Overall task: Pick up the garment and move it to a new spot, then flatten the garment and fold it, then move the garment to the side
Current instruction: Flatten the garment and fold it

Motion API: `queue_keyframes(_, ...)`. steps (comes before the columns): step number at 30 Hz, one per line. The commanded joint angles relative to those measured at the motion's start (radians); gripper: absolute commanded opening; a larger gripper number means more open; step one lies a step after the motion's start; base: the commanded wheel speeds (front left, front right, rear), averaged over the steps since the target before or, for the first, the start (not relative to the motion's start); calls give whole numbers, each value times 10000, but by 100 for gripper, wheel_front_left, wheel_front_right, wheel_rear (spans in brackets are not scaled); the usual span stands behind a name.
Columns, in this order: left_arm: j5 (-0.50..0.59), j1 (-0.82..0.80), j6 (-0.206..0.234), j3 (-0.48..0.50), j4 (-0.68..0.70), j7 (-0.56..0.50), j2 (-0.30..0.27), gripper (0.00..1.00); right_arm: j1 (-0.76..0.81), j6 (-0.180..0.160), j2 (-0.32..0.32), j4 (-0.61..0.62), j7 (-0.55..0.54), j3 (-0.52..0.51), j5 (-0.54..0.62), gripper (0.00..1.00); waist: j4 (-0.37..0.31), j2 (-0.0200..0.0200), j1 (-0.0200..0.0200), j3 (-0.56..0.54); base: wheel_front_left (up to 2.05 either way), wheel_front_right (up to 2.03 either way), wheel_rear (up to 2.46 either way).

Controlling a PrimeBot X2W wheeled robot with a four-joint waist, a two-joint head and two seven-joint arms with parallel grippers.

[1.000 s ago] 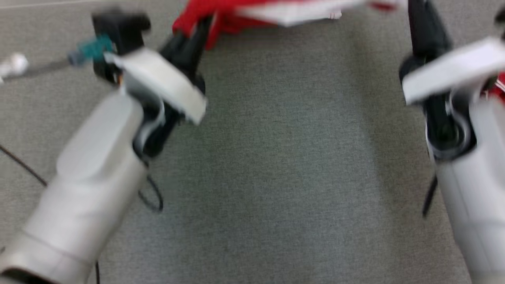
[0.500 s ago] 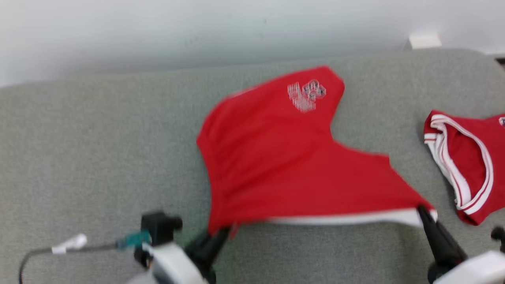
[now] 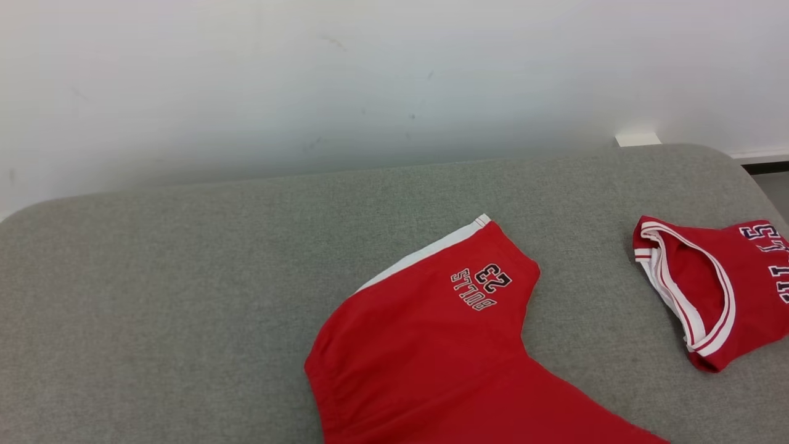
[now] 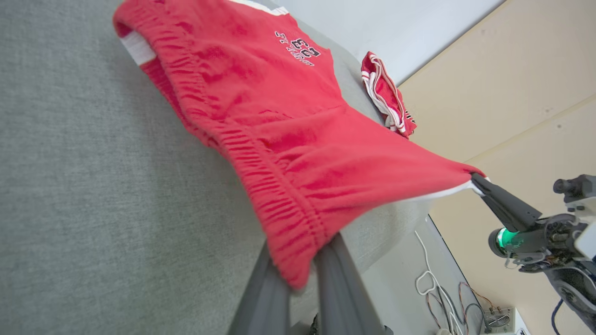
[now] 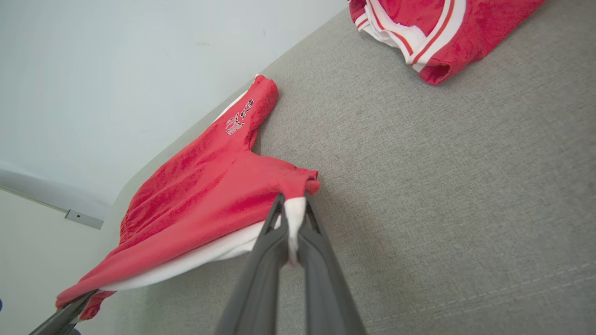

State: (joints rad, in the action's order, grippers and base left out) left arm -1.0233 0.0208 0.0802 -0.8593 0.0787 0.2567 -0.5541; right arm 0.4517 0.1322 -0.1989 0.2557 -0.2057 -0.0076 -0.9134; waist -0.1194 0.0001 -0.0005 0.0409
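Observation:
The garment, a pair of red shorts point(image 3: 431, 357) with a white side stripe and a "BULLS 23" print, lies spread on the grey cushion point(image 3: 154, 277), one leg pointing toward the wall. My left gripper point(image 4: 300, 249) is shut on the gathered waistband corner of the shorts point(image 4: 279, 116). My right gripper point(image 5: 293, 200) is shut on the white-edged corner of the shorts point(image 5: 205, 186). The cloth hangs stretched between the two. Across the cloth, the left wrist view shows the right gripper point(image 4: 478, 180). The left gripper point(image 5: 86, 297) appears at the lower left of the right wrist view.
A second red garment with white trim point(image 3: 709, 290) lies crumpled at the cushion's right end, apart from the shorts. A white wall point(image 3: 370, 80) stands behind the cushion. Cables point(image 4: 433, 279) lie on the floor past the cushion's near edge.
The head camera has swung upward, so both arms have left its view and the wall has come in. Both grippers still hold the shorts.

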Motion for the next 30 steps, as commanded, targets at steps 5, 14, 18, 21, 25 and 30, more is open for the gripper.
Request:
queue_keyframes(5,-546,95,61,559,1034,11,-238,0,-579,-33,250,1007,-504,-863,260,0,249,-1,5,325,0,0,0)
queue_keyframes(14,-2436,-1574,-121,1424,1304,-1092,598,0,-4339,-30,619,-67,-2312,-797,846,0,1009,-1,5,1502,0,0,0)
queue_keyframes(18,-3072,-2200,272,1684,864,-1650,925,0,-5841,-28,582,-1023,-3003,-498,1182,0,1249,-1,5,1965,0,0,0)
queue_keyframes(21,-3290,-2957,592,1760,468,-2096,1234,0,-7266,-28,663,-2050,-3374,-308,1595,0,1462,-1,5,2358,0,0,0)
queue_keyframes(25,-3544,-3864,800,1794,-117,-2583,1727,0,-8735,-28,619,-3299,-3424,-236,2169,0,1771,-1,5,2741,0,0,0)
queue_keyframes(30,-3325,-4802,1087,1695,-1000,-2823,2207,0,-9849,-28,595,-4480,-3220,75,2604,0,1959,-1,5,3012,0,0,0)
